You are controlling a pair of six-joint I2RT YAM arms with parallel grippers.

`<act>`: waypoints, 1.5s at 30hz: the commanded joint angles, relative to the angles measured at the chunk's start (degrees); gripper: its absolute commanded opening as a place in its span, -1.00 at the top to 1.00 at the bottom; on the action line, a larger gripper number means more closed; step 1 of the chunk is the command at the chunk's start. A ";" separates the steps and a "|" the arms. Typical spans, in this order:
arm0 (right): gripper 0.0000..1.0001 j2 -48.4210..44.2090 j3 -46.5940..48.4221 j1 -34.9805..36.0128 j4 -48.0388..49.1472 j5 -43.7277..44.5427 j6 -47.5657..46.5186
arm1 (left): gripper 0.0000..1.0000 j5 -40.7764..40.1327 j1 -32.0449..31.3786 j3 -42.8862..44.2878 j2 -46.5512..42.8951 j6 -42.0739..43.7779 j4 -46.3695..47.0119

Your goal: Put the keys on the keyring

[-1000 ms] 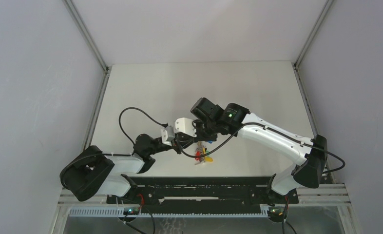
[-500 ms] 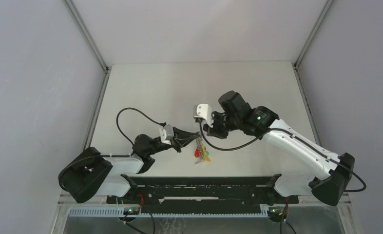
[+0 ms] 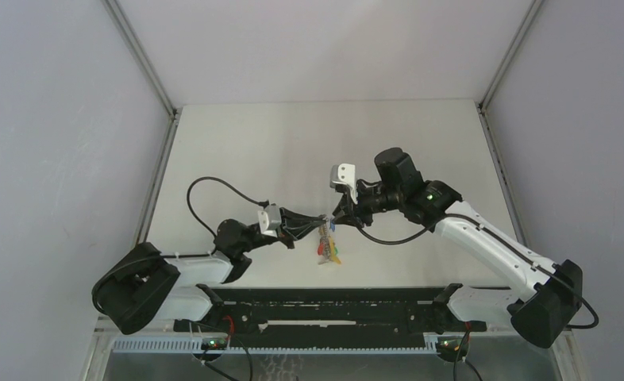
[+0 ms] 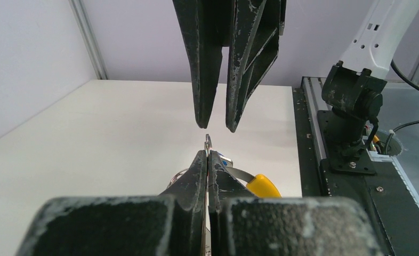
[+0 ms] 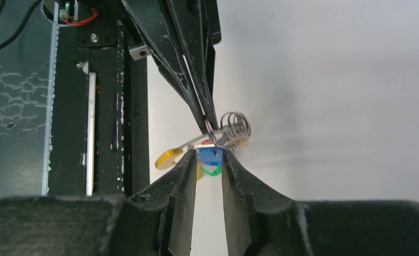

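My left gripper point(image 4: 208, 154) is shut on the thin metal keyring point(image 4: 208, 141), whose edge sticks up past the fingertips. Several keys point(image 3: 326, 248) hang off the ring below it. A yellow key head point(image 4: 263, 185) shows to its right. In the right wrist view the wire coils of the keyring point(image 5: 234, 126) sit beside the left gripper point(image 5: 210, 127). A blue key head point(image 5: 211, 156) and a green one point(image 5: 211, 172) lie just beyond my right gripper point(image 5: 209, 156). That gripper is open, with a narrow gap between its fingers, and faces the left gripper point(image 3: 318, 224) tip to tip.
A black mounting rail point(image 3: 325, 305) runs along the table's near edge, close to the hanging keys. The left arm's black cable point(image 3: 213, 190) loops over the white table point(image 3: 293, 135). Grey walls close in both sides. The right arm's base point(image 4: 351, 112) stands at the rail.
My right gripper has opened and its hand has turned, its tips still close to the left gripper. The left gripper stays shut on the ring with the keys hanging.
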 commanded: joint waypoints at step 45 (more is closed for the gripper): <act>1.00 3.79 0.58 -1.58 0.59 -8.31 0.47 | 1.00 0.81 -0.23 -1.35 -7.23 1.00 3.88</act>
